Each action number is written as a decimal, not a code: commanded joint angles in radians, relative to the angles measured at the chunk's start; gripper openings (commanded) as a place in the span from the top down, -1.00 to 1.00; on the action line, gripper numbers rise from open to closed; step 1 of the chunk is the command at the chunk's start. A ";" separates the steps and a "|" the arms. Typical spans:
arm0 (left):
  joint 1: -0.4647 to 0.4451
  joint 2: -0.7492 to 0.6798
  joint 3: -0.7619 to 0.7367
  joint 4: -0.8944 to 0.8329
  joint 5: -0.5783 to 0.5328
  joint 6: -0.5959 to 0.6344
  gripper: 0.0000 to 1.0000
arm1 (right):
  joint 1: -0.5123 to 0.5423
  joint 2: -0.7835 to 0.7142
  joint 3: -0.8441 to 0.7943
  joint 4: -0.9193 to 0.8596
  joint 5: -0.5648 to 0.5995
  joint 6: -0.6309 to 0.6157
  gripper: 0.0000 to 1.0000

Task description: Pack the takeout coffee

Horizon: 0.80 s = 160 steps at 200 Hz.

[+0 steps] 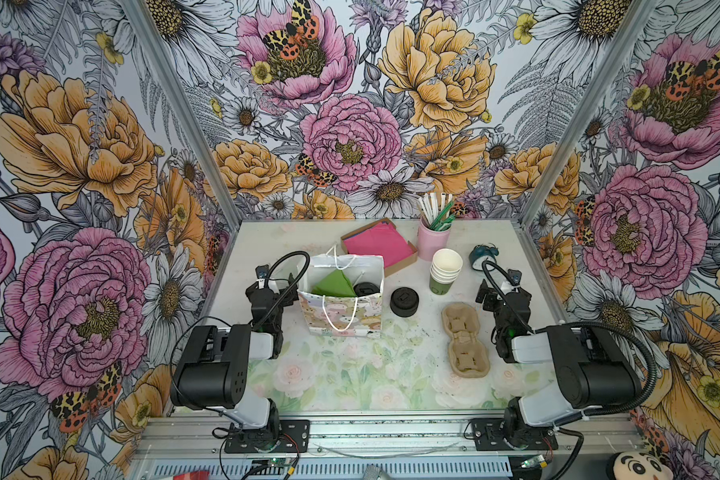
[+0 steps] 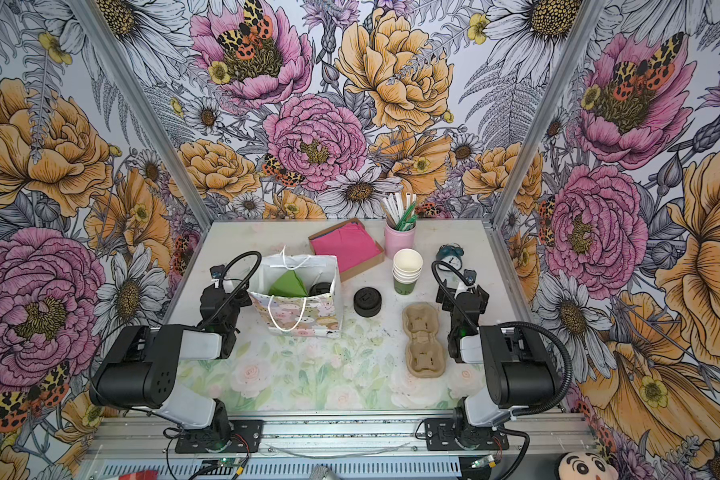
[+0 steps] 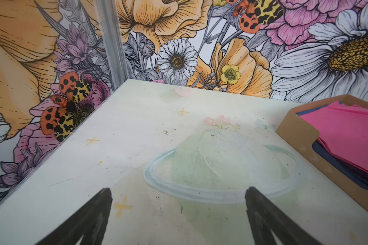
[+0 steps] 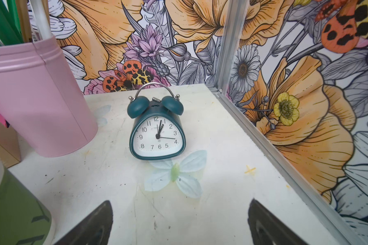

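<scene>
**Takeout coffee** (image 1: 366,289): it sits inside the gift bag (image 1: 362,320), at the bag's right end, beside green tissue paper (image 1: 335,284). It is seen in both top views. Only the round black sip lid shows above the bag's near wall. The cup body is hidden, so its colour cannot be confirmed. It appears to stand upright.

**Left fingers** (image 3: 91,218): spread wide with nothing between them, over bare counter (image 3: 136,148) just left of the bag. The bag's wall stands between them and the coffee.

**Right fingers** (image 4: 98,222): spread wide and holding nothing, well to the right of the bag. They face a teal alarm clock (image 4: 157,131) and are well apart from the coffee.
</scene>
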 commanded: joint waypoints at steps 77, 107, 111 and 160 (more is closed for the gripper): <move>-0.022 0.004 0.003 0.035 -0.071 0.021 -0.98 | 0.008 0.003 0.040 -0.023 -0.031 -0.012 -0.99; -0.021 0.003 0.009 0.022 -0.041 0.030 -0.97 | 0.008 0.003 0.040 -0.023 -0.031 -0.012 -0.99; -0.017 0.003 0.009 0.021 -0.039 0.029 -0.98 | 0.008 0.002 0.041 -0.023 -0.032 -0.010 -0.99; -0.016 0.003 0.013 0.016 -0.003 0.032 -0.98 | 0.008 0.001 0.041 -0.022 -0.032 -0.011 -0.99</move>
